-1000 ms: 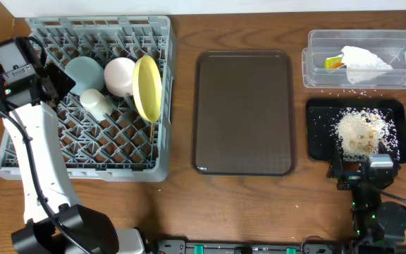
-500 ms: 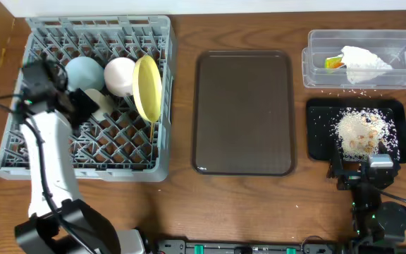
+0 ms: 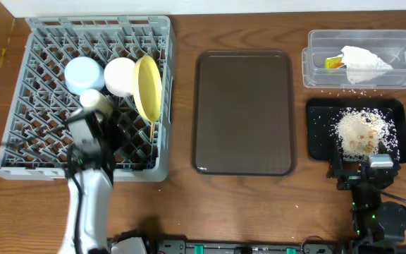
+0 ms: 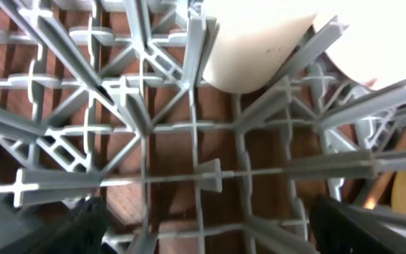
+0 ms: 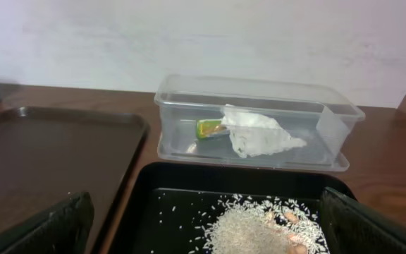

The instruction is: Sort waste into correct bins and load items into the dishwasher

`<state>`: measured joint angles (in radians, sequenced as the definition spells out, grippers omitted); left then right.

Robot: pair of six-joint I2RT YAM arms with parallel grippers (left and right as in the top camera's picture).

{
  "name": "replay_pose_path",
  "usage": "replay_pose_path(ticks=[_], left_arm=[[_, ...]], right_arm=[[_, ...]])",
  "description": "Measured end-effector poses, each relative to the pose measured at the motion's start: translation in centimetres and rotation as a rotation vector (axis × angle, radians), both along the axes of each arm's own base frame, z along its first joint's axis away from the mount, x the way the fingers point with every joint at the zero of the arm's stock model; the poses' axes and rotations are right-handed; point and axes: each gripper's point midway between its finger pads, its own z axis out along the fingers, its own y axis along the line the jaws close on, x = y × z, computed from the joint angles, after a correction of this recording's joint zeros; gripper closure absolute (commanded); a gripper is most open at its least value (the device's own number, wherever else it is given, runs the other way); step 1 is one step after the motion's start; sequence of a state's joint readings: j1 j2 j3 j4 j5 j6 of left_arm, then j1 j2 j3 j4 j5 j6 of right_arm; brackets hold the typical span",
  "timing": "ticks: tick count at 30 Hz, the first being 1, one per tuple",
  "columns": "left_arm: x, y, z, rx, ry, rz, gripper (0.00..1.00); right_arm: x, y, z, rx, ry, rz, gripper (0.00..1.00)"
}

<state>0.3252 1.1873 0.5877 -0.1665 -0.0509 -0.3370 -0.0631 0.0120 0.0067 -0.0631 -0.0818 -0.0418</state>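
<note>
The grey dish rack (image 3: 34,152) holds a light blue bowl (image 3: 83,73), a pale pink bowl (image 3: 120,76), a white cup (image 3: 96,101), an upright yellow plate (image 3: 147,88) and a thin chopstick (image 3: 151,131). My left gripper (image 3: 93,125) is open and empty over the rack's front middle, just short of the cup (image 4: 252,46), with the rack's lattice (image 4: 189,169) under it. The wrapper (image 3: 361,63) lies in the clear tub (image 3: 316,60). Rice crumbs (image 3: 361,130) lie in the black tray (image 3: 319,134). My right gripper (image 3: 358,164) is open and empty at that tray's near edge.
A dark brown serving tray (image 3: 244,113) lies between the rack and the bins. In the right wrist view my right gripper (image 5: 210,236) faces the rice (image 5: 252,229), with the black tray (image 5: 182,180), the tub (image 5: 189,116), the wrapper (image 5: 259,134) and the serving tray (image 5: 48,152) beyond.
My left arm has swung from the rack's far left side to its front middle, uncovering the light blue bowl. The right arm has not moved.
</note>
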Motion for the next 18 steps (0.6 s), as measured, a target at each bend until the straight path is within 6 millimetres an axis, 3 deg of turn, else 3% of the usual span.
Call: replay_pose_path(ticks=[9, 18], left_arm=[[-0.6, -1.1, 1.2, 0.110, -0.275, -0.074, 0.08], [-2.6, -2.0, 1.9, 0.208, -0.406, -0.118, 0.08]], right_arm=[[0.0, 0.0, 0.0, 0.000, 0.000, 0.000, 0.01], [0.0, 0.0, 0.0, 0.000, 0.001, 0.000, 0.01]])
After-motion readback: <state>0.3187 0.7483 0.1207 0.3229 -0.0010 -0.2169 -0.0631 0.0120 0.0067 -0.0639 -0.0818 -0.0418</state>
